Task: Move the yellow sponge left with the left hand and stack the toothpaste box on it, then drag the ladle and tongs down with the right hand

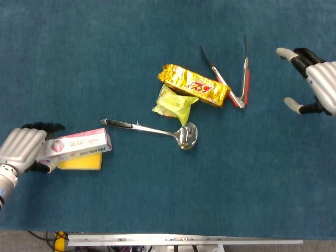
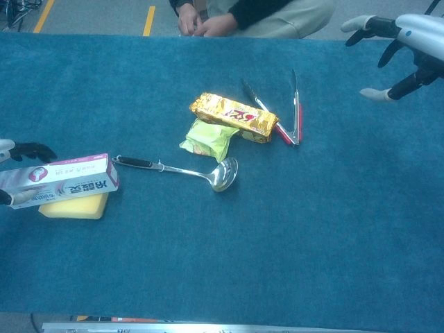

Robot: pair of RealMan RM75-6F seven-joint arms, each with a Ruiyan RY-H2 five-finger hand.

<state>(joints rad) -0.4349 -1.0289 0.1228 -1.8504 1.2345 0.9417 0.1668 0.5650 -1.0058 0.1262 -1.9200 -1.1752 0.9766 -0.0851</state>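
Left hand [image 1: 21, 149] fingers stand open around the toothpaste box [image 1: 79, 145] over the yellow sponge [image 1: 81, 161], near the bench edge; right hand [image 1: 315, 79] fingers apart.

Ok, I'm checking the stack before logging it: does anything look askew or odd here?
The toothpaste box lies tilted over the yellow sponge, overhanging it toward the left hand, which is open around its end. The right hand hovers open, apart from the tongs. Nothing looks spilled or damaged.
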